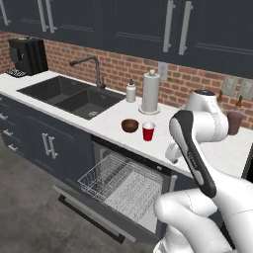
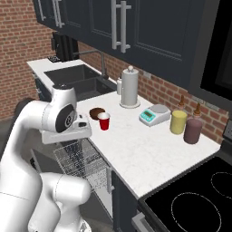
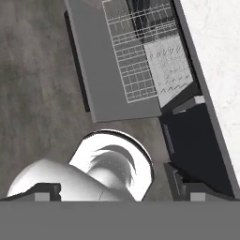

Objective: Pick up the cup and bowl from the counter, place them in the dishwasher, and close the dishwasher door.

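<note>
The small red tapered plastic cup (image 1: 148, 131) with its white rim stands upright on the long white marbled stone counter (image 1: 217, 153), at the centre of the left base view, and the small round dark brown bowl (image 1: 130, 125) sits just beside it on its left there; both are near the counter's front edge, right above the open dishwasher (image 1: 123, 183), which seems a handy spot for a short drop into it. In the right base view the cup (image 2: 104, 121) and bowl (image 2: 96, 113) lie left of centre, touching or nearly so. The flat dark grey dishwasher door (image 1: 89, 207) hangs folded down toward the lower left of the left base view, and the white wire rack (image 1: 111, 174) is drawn out over it with nothing in it, so loading looks ready and not yet begun. The white arm is folded up high at the right of that view, its hand turned downward: the hand view looks down on the door (image 3: 112, 84), the rack (image 3: 140, 51) and the grey floor. The gripper (image 3: 117, 190) is spread wide with nothing between its dark tips, well apart from both cup and bowl.
</note>
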